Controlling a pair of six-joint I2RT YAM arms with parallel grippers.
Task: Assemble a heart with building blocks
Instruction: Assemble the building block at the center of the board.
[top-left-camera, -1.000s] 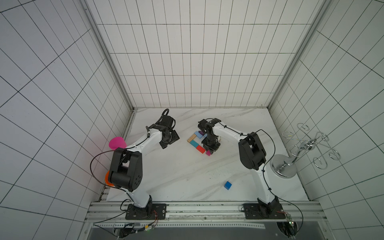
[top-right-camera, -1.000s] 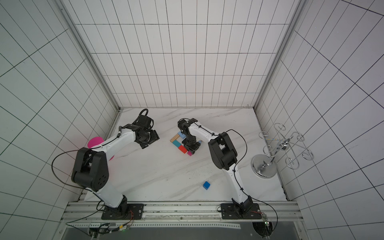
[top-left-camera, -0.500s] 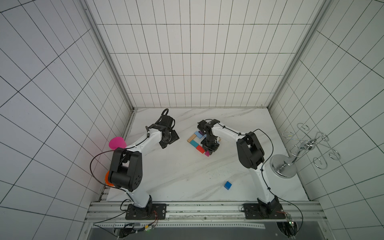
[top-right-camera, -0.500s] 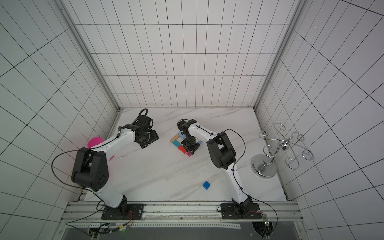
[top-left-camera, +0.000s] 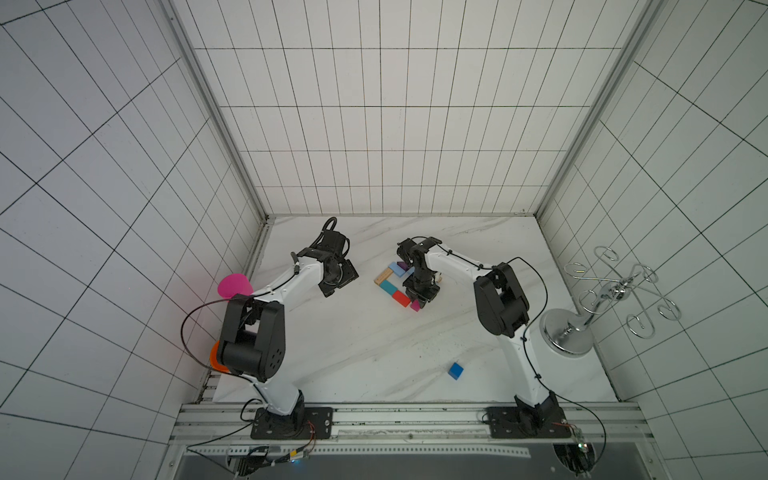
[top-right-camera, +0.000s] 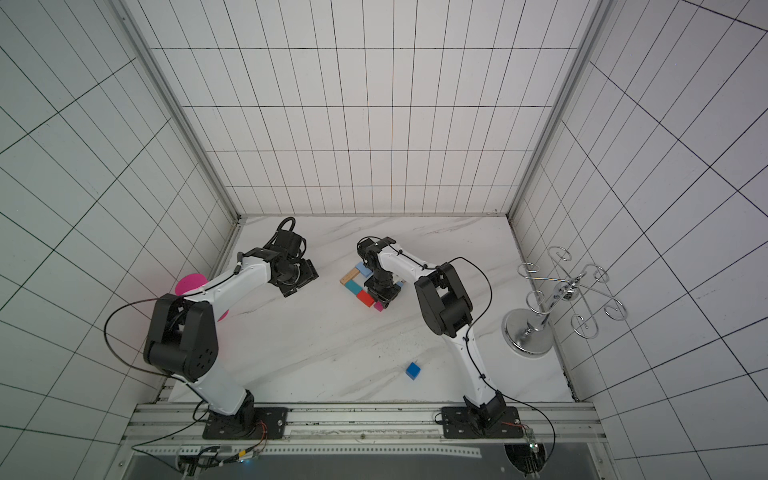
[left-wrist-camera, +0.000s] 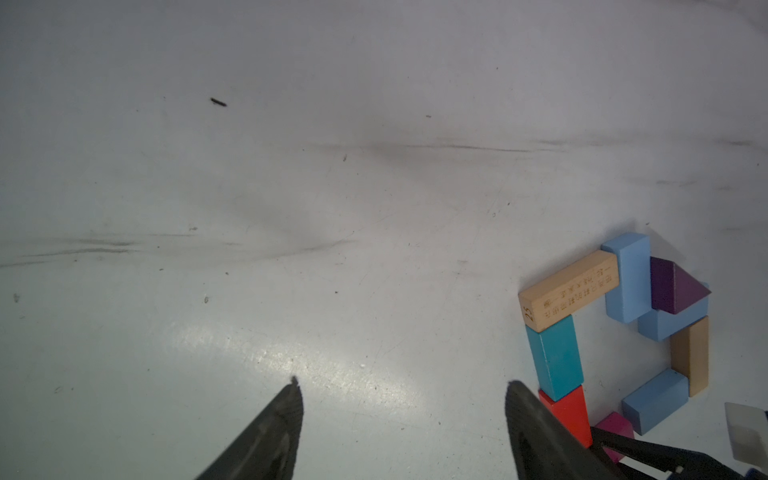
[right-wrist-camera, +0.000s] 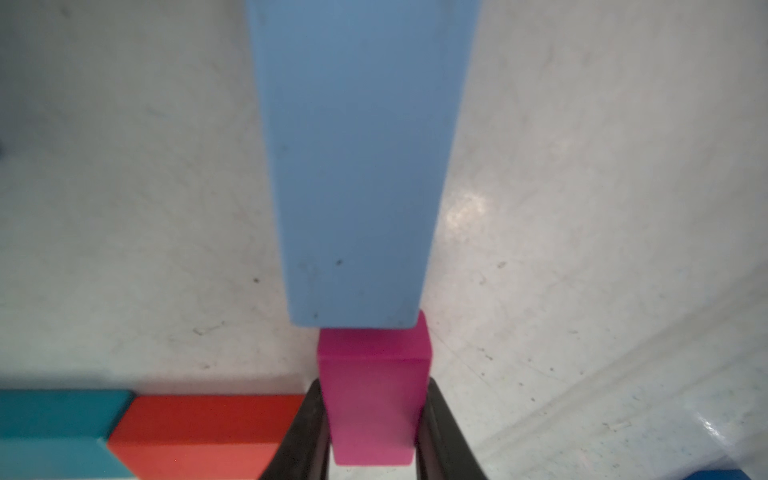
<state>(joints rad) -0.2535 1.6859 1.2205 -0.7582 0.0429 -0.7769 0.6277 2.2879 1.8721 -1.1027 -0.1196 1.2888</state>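
**Operator:** Report the state of the right hand (right-wrist-camera: 374, 415).

**Technician:** Narrow. Its two fingers (right-wrist-camera: 309, 432) press the sides of the magenta block (right-wrist-camera: 374, 361). The far end of that block touches the end of a light blue block (right-wrist-camera: 357, 166). The red block (right-wrist-camera: 199, 428) ends just beside one finger, and the teal block (right-wrist-camera: 54, 415) butts against its other end.

**Operator:** State of the left hand (left-wrist-camera: 403, 384)?

**Technician:** Wide and holding nothing. It hangs over bare worktop (top-left-camera: 353, 345), beside the heart outline (left-wrist-camera: 555, 357) and apart from it.

**Operator:** Location and condition of the heart outline?

**Technician:** Mid-worktop, toward the back wall, partly under the right arm (top-left-camera: 457, 266) in both top views. The left wrist view gives this sequence:
- Red block, then teal block.
- A tan block (left-wrist-camera: 569, 295).
- A second light blue block (left-wrist-camera: 627, 278).
- The purple triangle (left-wrist-camera: 675, 289) at the notch, touching a third light blue block (left-wrist-camera: 665, 324).
- A second tan block (left-wrist-camera: 692, 355).
- The first light blue block, running down to the magenta one.

**Operator:** Location of the blue cube (top-left-camera: 456, 370)?

**Technician:** Alone near the front edge of the worktop, well apart from the outline. It is not at the tip.
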